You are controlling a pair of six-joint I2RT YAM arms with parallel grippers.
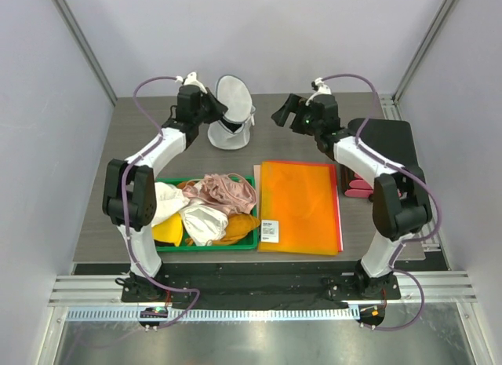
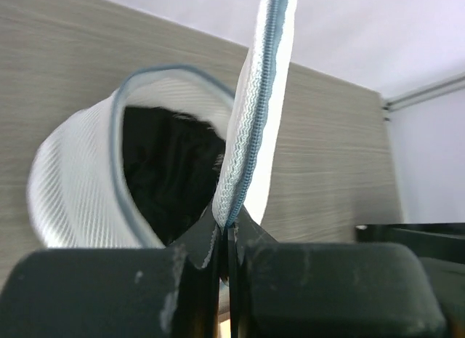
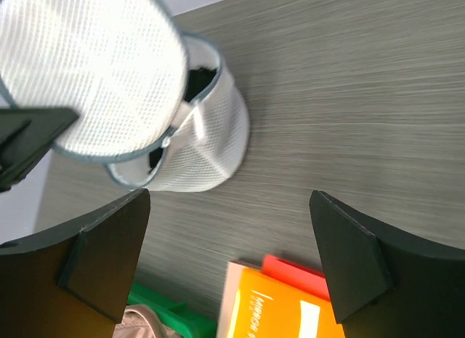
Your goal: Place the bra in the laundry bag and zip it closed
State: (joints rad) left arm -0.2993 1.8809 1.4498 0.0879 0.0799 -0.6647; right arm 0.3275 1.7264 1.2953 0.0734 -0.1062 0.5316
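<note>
The left hand [image 2: 227, 245] is clenching the blue zippered rim of a circular white mesh flap [image 2: 265, 98], its fingers pressed together on the edge and holding the flap upright. Just behind the flap, the small white round mesh laundry bag [image 2: 73, 182] is resting on the grey wood-grain tabletop [image 2: 334, 156] with its mouth gaping wide and its zipper undone. The black fabric bra [image 2: 171, 174] is lying inside the bag, showing as a dark mass through the opening.

Seen from above, the bag is standing at the far middle of the tabletop, with the left hand meeting it from the left. The right hand [image 3: 229, 262] is hovering near the bag's right side without touching it. It is released, with its two dark fingers [image 3: 109, 258] spread wide and grasping nothing.

Nearer the arms' bases, a green plastic tray [image 1: 212, 247] is holding a heap of garments: a pink lacy garment [image 1: 231, 188], white bras [image 1: 205, 222] and a yellow bra [image 1: 166, 231]. Just to the right of the tray, a translucent orange plastic folder [image 1: 302, 204] is lying flat on the tabletop, with a red edge peeking out beneath it. A black box [image 1: 390, 139] is sitting at the right edge, behind the right arm.
</note>
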